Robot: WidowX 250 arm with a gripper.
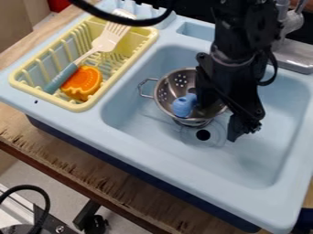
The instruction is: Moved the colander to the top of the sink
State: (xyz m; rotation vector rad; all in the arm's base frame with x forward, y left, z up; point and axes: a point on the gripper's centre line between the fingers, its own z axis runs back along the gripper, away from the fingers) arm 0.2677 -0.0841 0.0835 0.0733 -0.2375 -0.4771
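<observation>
Pale-blue walls of the toy sink [171, 167] surround the black gripper [220, 116], which hangs steeply down, its fingers spread and seemingly holding nothing. The metal colander [167, 94] sits just beside and partly beneath it, near rim between the fingers, probably placed so for a pinch that leaves the blue toy [182, 106] inside undisturbed.

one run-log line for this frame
colander in sink, beside drain | tool at colander rim | blue toy in colander | spatula in yellow rack
</observation>
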